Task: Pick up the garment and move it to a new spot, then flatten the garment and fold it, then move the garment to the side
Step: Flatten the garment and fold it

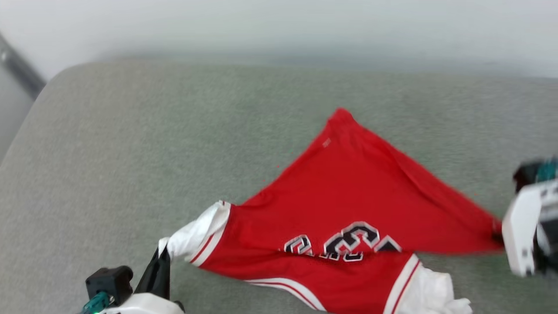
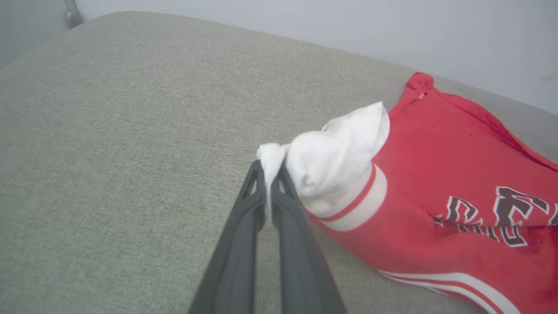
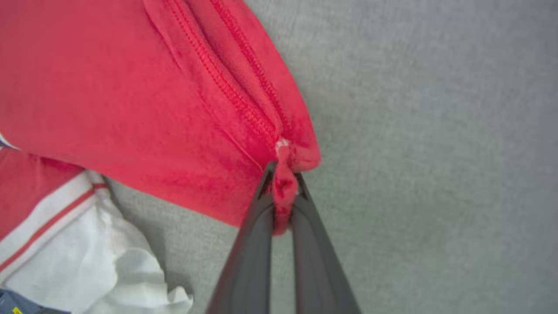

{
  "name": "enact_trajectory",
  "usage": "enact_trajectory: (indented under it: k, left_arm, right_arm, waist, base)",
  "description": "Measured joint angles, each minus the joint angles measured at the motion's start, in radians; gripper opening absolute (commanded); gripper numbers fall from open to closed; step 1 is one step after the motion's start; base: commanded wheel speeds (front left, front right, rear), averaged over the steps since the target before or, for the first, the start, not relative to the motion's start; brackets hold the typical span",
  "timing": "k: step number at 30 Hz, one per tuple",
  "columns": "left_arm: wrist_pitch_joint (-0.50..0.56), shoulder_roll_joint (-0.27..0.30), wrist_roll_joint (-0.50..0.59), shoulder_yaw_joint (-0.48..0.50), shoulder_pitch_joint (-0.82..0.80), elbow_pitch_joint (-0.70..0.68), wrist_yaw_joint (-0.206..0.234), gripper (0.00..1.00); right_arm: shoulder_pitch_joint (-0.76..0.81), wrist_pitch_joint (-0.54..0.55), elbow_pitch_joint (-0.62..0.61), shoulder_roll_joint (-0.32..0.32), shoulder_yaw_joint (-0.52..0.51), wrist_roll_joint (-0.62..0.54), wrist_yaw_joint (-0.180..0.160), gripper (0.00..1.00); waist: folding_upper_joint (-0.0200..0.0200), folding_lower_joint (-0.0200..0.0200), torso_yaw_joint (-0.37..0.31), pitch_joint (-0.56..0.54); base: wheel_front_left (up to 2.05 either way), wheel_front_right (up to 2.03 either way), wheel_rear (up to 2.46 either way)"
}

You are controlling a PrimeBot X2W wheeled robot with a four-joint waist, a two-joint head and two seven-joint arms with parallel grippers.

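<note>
Red soft jersey T-shirt (image 1: 348,196) with white striped sleeves spread on grey fabric tabletop (image 1: 130,152), left gripper (image 2: 270,170) fingers pinched tight on white sleeve tip (image 2: 272,152), right gripper (image 3: 282,174) fingers clamped on red hem corner (image 3: 285,185)

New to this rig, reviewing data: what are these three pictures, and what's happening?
A two-armed wheeled robot. The wide picture is from its head camera, looking down; the other two are from cameras on each wrist, looking along that arm's two dark fingers. A red jersey-style garment lies on a grey padded surface. The left gripper is shut on a white sleeve; the right gripper is shut on a red hem corner.
</note>
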Motion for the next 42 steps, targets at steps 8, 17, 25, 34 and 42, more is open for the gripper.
enact_trajectory:
  k: [8, 17, 25, 34, 42]
  left_arm:
    - [0.025, 0.031, -0.015, 0.02, 0.041, -0.002, 0.011, 0.0]
    - [0.045, 0.045, -0.014, 0.014, 0.044, -0.024, 0.017, 0.0]
    - [0.052, 0.038, -0.003, -0.014, -0.001, -0.046, 0.014, 0.0]
    - [0.033, 0.003, 0.024, -0.071, -0.137, -0.042, -0.029, 0.0]
    - [0.006, -0.029, 0.032, -0.107, -0.22, -0.008, -0.055, 0.0]
  right_arm:
    - [0.461, 0.108, -0.188, 0.062, -0.163, 0.001, 0.0, 0.0]
    - [0.58, 0.024, -0.405, 0.205, -0.323, -0.081, 0.0, 1.0]
    - [0.395, -0.38, -0.398, 0.281, -0.388, -0.149, 0.0, 1.0]
    - [0.125, -0.165, -0.242, 0.207, -0.256, -0.098, 0.0, 1.0]
    - [-0.05, 0.052, -0.135, 0.188, -0.153, -0.061, 0.0, 1.0]
  waist:
    - [0.0, 0.0, -0.102, -0.082]
    - [0.0, 0.0, -0.16, -0.095]
    - [0.0, 0.0001, -0.13, -0.066]
    - [0.0, 0.0002, -0.061, 0.042]
    - [0.0, 0.0004, 0.012, 0.129]
  base:
    - [0.0, 0.0, 0.0]
    - [0.0, 0.0, 0.0]
    - [0.0, 0.0, 0.0]
    - [0.0, 0.0, 0.0]
    - [0.0, 0.0, 0.0]
